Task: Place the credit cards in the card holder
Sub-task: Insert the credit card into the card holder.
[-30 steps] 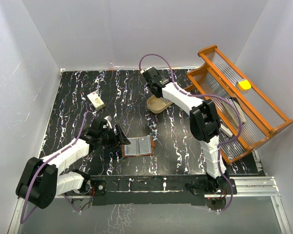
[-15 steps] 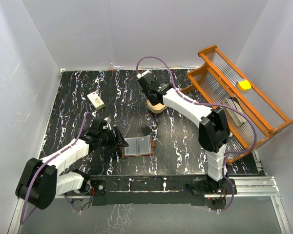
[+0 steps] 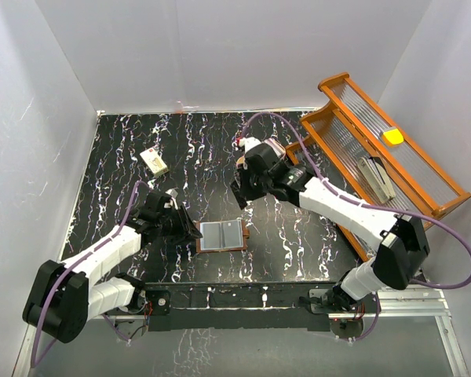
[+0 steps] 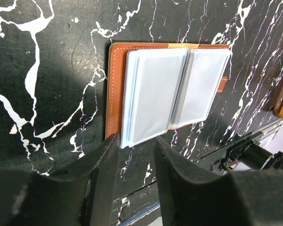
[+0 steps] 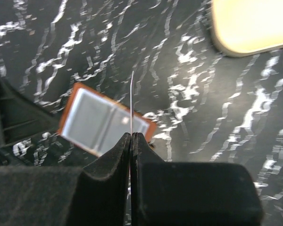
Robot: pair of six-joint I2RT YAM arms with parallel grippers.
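Right arm reaches inward, its tool [image 5: 131, 137] pinching a credit card [image 5: 131, 101] edge-on near the open card holder [image 5: 104, 123]. Left tool [image 4: 133, 151], parted, straddles the holder's edge on the surface [image 4: 52, 70].

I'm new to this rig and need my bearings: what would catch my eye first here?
The brown card holder lying open mid-table, with the left gripper straddling its left edge. Near it the right gripper pinches a credit card, seen edge-on. A big orange rack leans at the right wall.
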